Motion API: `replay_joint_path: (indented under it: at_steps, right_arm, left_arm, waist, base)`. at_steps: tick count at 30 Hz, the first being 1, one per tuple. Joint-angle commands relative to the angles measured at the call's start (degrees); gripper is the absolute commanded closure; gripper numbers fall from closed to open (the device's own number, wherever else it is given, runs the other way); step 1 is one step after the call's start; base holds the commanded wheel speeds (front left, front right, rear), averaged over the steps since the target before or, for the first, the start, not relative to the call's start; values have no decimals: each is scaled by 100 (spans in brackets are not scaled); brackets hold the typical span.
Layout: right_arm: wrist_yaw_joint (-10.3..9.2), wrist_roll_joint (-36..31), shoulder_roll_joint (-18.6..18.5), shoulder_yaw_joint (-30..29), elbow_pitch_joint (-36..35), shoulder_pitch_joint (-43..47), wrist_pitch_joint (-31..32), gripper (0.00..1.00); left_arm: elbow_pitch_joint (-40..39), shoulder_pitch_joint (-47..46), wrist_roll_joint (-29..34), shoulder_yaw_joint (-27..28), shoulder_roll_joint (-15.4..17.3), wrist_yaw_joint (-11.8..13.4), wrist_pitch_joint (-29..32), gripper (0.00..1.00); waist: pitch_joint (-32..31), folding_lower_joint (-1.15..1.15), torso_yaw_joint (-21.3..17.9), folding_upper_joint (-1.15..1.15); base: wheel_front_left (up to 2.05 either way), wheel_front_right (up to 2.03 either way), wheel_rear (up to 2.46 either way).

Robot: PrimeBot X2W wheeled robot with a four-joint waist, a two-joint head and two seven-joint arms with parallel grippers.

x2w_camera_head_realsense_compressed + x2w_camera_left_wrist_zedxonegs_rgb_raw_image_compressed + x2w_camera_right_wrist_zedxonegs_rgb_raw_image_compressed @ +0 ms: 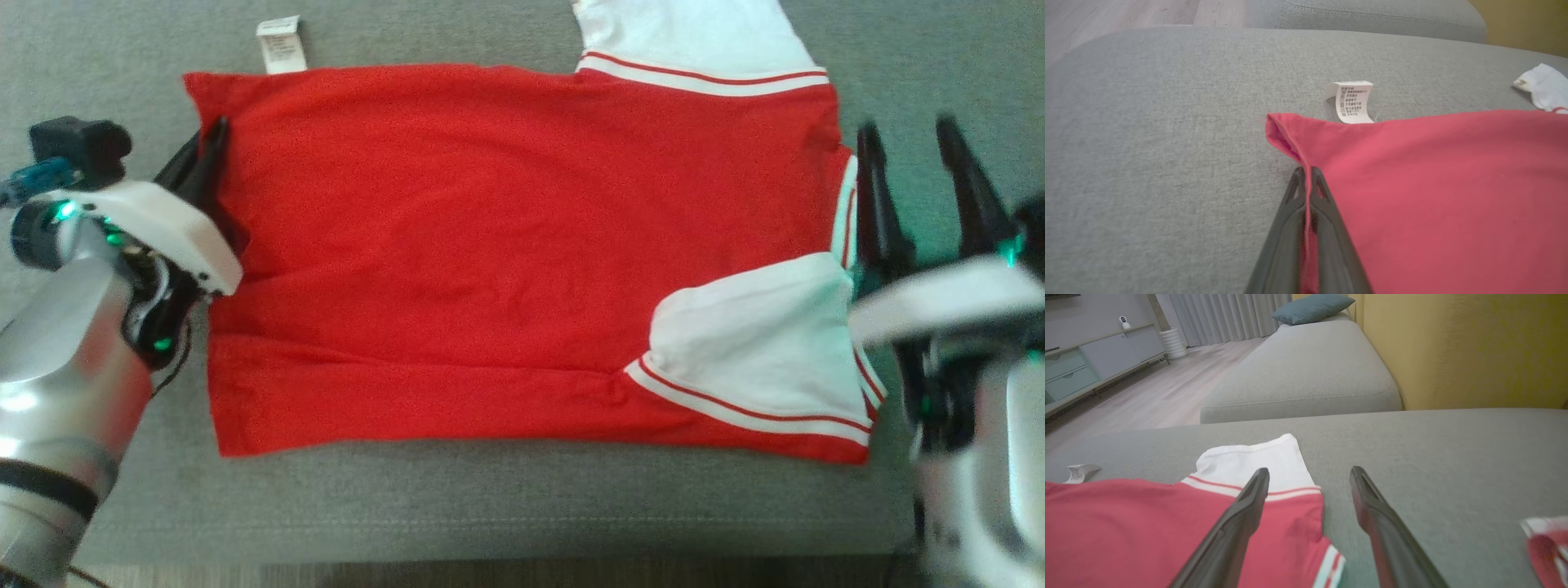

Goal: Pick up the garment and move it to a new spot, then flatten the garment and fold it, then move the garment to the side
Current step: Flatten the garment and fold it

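The garment is a red T-shirt with white, red-striped sleeves, spread flat across the grey sofa seat. Its white care label sticks out at the far left edge. My left gripper is shut on the shirt's left hem near the far corner; in the left wrist view the red hem runs pinched between the two dark fingers. My right gripper stands open at the shirt's right edge, one finger above the red cloth, the other over bare cushion.
A second grey sofa section with a teal pillow lies beyond the seat, against a yellow wall. Wooden floor and a low cabinet are to the far left. The seat's front edge runs close below the shirt.
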Motion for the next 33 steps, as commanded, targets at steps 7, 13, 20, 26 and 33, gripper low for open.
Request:
replay_joint_path:
  at_steps: [7, 13, 20, 26, 33]
  right_arm:
    - [37, 176, -419, 96, 1350, -1714, 520, 0]
    - [37, 209, -622, 199, 2818, -3090, 885, 0]
    - [37, -178, -775, 309, 4141, -4126, 1059, 0]
    - [37, -349, -766, 357, 4739, -4457, 1184, 100]
    - [37, -150, -806, 413, 4333, -4195, 655, 100]
  left_arm:
    - [-64, -649, -114, -72, -144, 7, -134, 100]
    - [-60, -1067, -193, -342, -495, 7, -158, 100]
    - [-128, -1362, -256, -452, -712, 7, -166, 100]
    - [-143, -1344, -268, -395, -734, 7, -167, 100]
    - [-168, -1132, -273, -300, -634, 7, -167, 100]
  waist:
    - [222, 0, 480, 0]
    - [491, 0, 848, 0]
    - [716, 0, 1072, 0]
    - [701, 0, 1079, 0]
    - [420, 0, 1001, 0]
  base:
    - [0, 0, 0]
    - [0, 0, 0]
    - [0, 0, 0]
    - [0, 0, 0]
    - [0, 0, 0]
